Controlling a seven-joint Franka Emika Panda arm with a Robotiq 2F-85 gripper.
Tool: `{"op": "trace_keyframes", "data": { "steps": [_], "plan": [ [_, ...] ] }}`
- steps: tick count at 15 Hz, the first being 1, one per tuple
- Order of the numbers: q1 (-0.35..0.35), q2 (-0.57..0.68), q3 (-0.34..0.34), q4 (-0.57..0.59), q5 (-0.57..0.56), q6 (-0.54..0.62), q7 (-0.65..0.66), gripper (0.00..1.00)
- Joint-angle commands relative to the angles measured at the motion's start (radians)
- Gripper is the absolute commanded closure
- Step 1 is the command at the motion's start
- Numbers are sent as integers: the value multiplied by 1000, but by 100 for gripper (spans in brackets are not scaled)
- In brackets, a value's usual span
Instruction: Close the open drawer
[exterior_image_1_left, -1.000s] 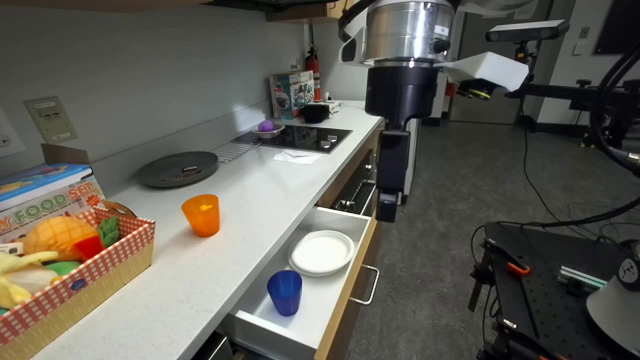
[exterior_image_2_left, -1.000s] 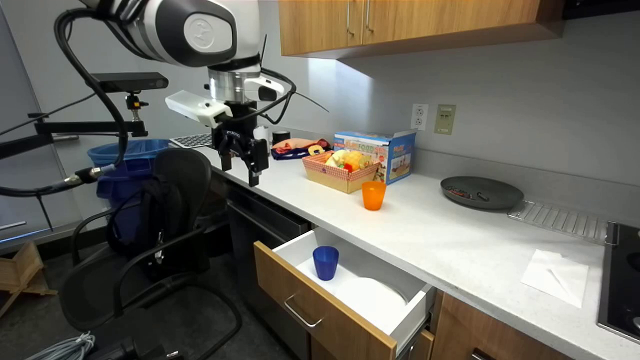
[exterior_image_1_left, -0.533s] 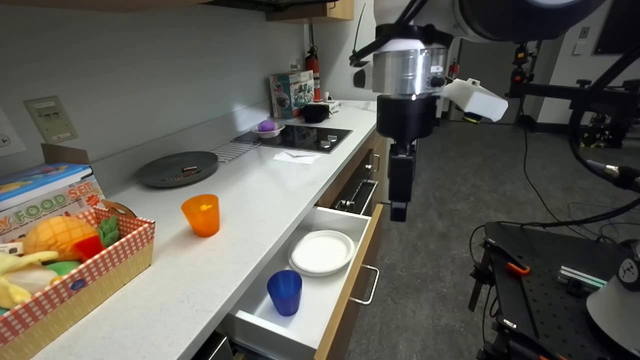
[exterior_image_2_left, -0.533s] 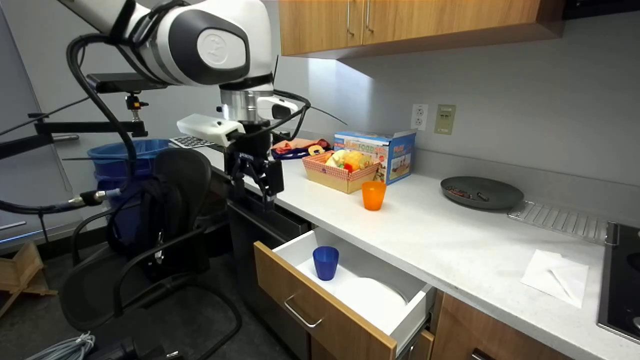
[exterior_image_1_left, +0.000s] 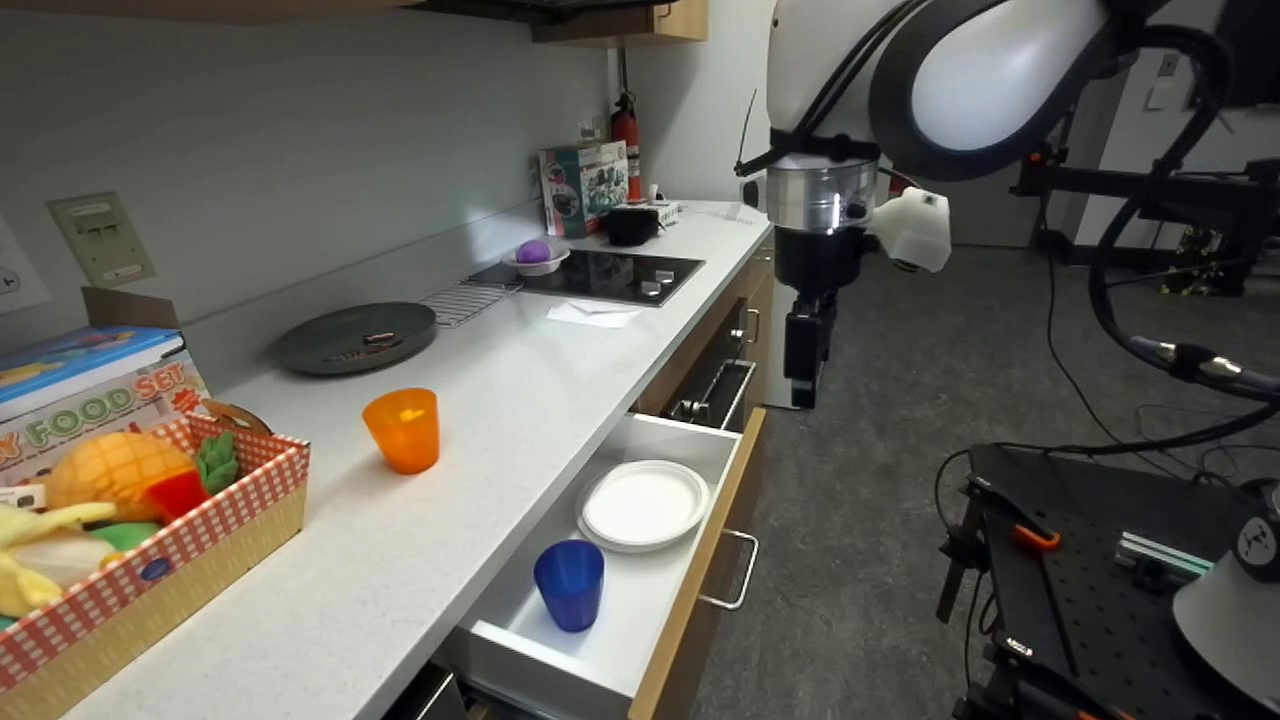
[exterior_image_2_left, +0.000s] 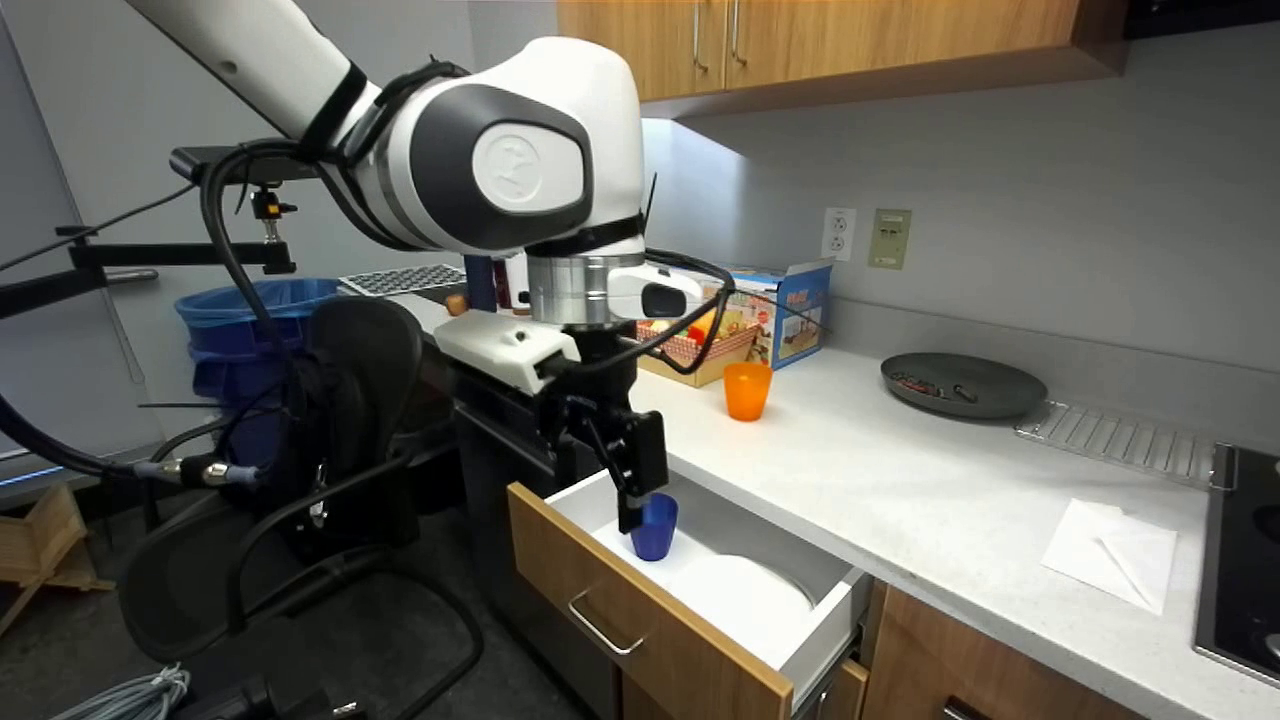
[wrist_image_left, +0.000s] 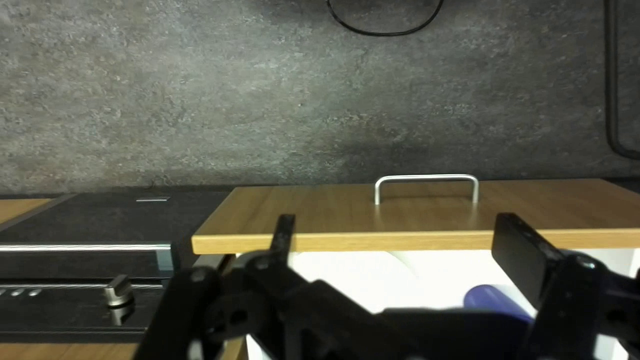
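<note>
I saw the drawer (exterior_image_2_left: 680, 640) standing pulled out, a blue cup (exterior_image_1_left: 569, 587) inside, the jaws spread wide nearby.

In an exterior view, a box (exterior_image_1_left: 105, 405) at the frame's left edge reads "FOOD SET".

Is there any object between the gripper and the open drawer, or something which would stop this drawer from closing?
Nothing visible stands between the gripper and the drawer, or plainly blocks its way in. The blue cup stands inside; whether it clears the countertop, I cannot tell.
</note>
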Motion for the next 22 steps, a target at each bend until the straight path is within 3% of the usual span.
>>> {"op": "trace_keyframes", "data": {
  "steps": [1,11,16,22],
  "plan": [
    [-43,74,-32,-9,-34,104,-14,0],
    [-38,67,-30,-7,-17,75,-1,0],
    [4,97,-19,-53,129,126,-22,0],
    [32,229,-14,-100,285,310,-155,0]
  ]
}}
